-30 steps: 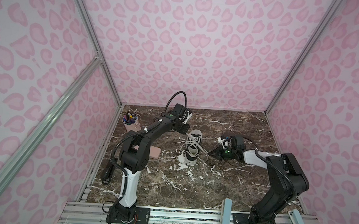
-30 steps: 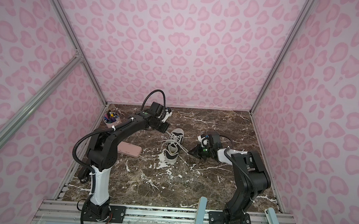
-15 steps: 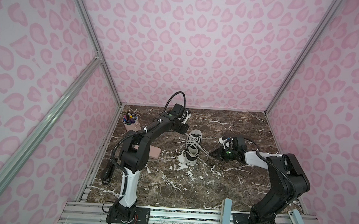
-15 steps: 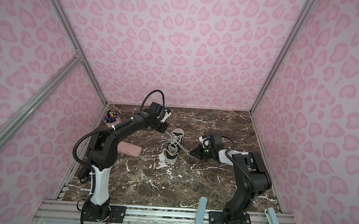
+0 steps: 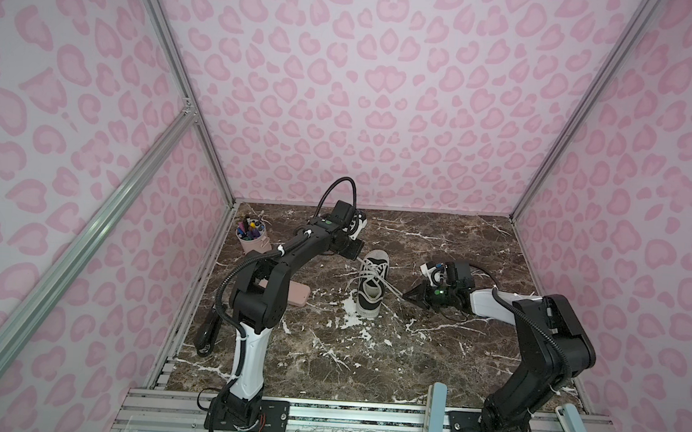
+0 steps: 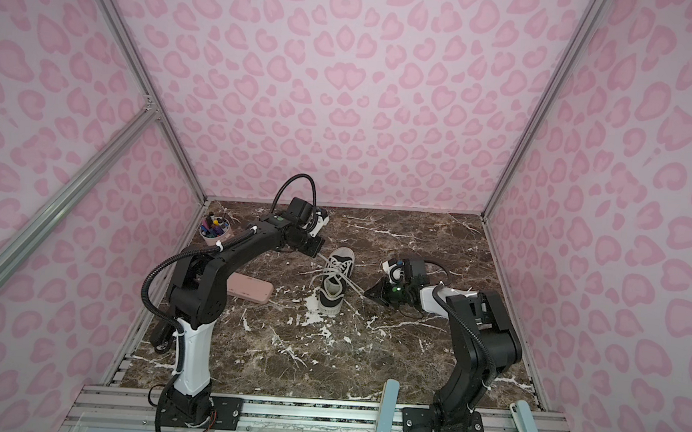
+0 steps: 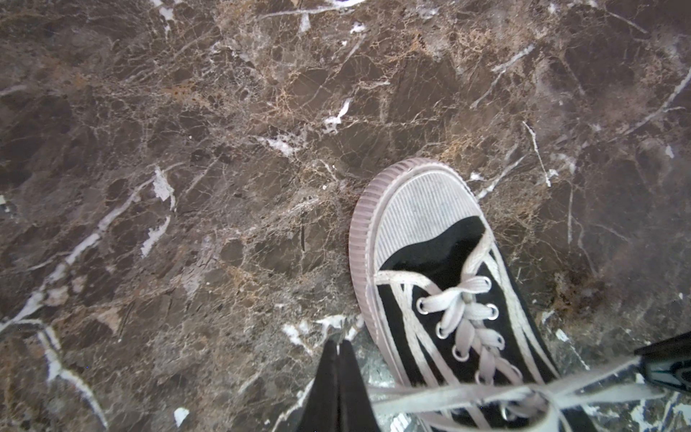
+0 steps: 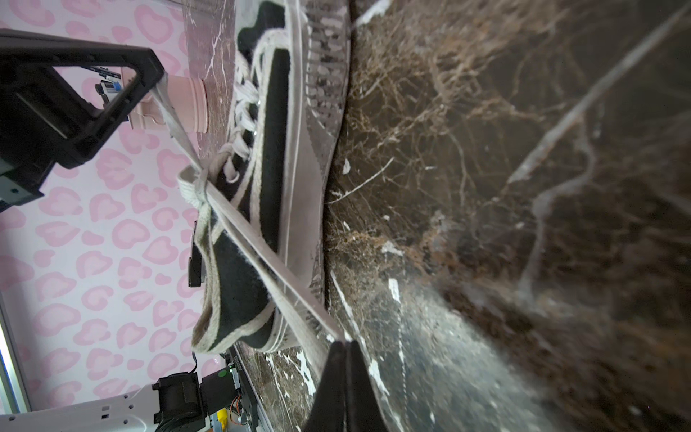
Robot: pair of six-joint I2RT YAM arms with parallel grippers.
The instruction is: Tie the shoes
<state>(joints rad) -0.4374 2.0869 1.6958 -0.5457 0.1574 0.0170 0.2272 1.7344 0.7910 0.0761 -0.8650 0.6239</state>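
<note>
The shoe (image 5: 370,285) (image 6: 333,283), a small black sneaker with white sole and toe cap, stands mid-table with its toe toward the back wall. My left gripper (image 5: 357,254) (image 6: 320,253) sits at the toe's left side, shut (image 7: 338,346) on one white lace end (image 7: 448,394). My right gripper (image 5: 404,296) (image 6: 366,292) lies low to the shoe's right, shut (image 8: 344,342) on the other lace end (image 8: 261,262). Both strands run taut from a crossing over the tongue (image 8: 202,183). In the right wrist view the left gripper (image 8: 159,76) shows with the lace at its tip.
A pink cup of pens (image 5: 251,235) stands at the back left. A flat pink case (image 5: 295,295) lies left of the shoe, partly behind the left arm. A black object (image 5: 207,332) lies along the left edge. Two pale blue pieces (image 5: 433,415) sit on the front rail.
</note>
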